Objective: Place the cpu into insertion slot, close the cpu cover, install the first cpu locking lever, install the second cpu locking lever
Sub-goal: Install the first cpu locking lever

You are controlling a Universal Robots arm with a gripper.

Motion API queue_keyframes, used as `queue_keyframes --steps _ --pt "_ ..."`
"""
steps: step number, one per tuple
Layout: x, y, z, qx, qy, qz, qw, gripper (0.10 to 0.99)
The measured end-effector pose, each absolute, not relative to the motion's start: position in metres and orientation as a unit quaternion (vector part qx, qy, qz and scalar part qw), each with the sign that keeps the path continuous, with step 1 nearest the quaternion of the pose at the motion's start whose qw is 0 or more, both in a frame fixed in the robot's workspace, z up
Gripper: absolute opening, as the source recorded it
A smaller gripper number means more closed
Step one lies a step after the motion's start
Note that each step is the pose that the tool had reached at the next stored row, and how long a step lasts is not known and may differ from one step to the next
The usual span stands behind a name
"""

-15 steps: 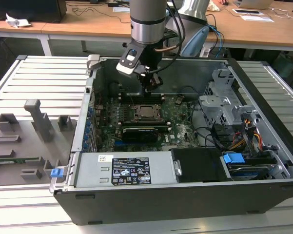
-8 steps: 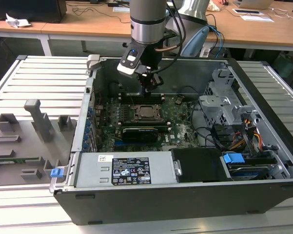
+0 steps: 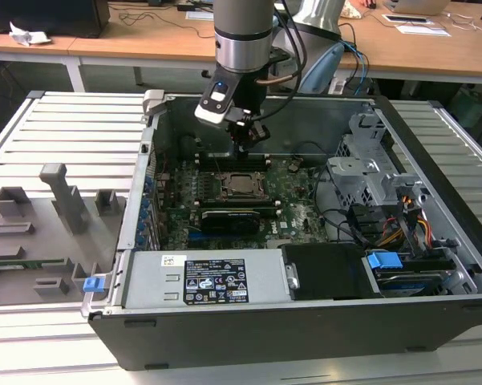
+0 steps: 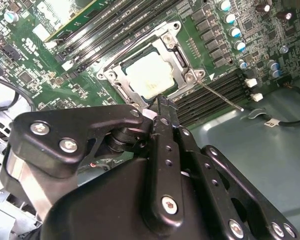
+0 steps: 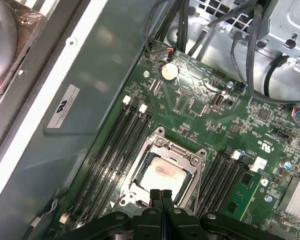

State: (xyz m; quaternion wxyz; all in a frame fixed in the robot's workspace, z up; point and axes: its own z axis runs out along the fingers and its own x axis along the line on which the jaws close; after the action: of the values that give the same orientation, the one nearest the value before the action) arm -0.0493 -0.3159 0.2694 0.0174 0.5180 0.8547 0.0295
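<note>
Case open, board inside. Cpu sits flat in slot, metal top up, edges square with slot. Cover down flat over it, window framing top. Gripper right at slot edge, fingers pinched shut. Thin lever angles out from slot corner.

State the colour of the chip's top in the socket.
The chip is pale silver-grey, clearest in the first wrist view.

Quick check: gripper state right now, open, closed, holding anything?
Gripper: closed, fingers pressed together, nothing visible between them, tips at the edge of the cpu cover.
</note>
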Motion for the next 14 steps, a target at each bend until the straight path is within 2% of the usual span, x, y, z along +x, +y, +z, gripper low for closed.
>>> queue_keyframes --steps 14 --pt "-0.0493 -0.3159 0.2694 0.491 0.87 0.03 0.017 0.106"
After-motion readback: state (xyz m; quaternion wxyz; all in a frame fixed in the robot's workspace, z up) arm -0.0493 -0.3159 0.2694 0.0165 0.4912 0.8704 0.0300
